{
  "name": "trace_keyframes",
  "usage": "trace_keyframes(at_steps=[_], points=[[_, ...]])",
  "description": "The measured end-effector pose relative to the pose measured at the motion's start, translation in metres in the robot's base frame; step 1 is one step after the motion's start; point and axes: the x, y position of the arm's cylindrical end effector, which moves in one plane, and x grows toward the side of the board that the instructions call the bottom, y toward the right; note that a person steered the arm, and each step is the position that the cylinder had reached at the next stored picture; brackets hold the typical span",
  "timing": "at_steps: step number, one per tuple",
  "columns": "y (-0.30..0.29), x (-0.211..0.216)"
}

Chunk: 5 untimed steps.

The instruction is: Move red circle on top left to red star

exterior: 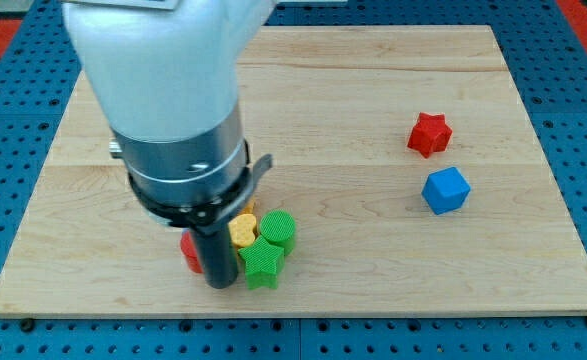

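Observation:
A red star [429,133] lies at the view's right, above a blue block [445,190]. A red block [189,250], mostly hidden by my rod, shows at the view's lower left; its shape cannot be made out. My tip [218,284] rests on the board just right of this red block and left of a green star [262,262]. A yellow block [243,231] and a green circle [279,230] crowd just above the green star.
The arm's big white and grey body [173,110] covers the board's upper left and may hide blocks there. The wooden board [373,270] sits on a blue pegboard.

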Motion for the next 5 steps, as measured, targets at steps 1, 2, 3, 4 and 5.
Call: trace_keyframes(at_steps=[1, 2, 3, 4, 5], points=[[0.003, -0.022], [-0.004, -0.044], [-0.081, -0.037], [-0.083, -0.032], [-0.081, -0.003]])
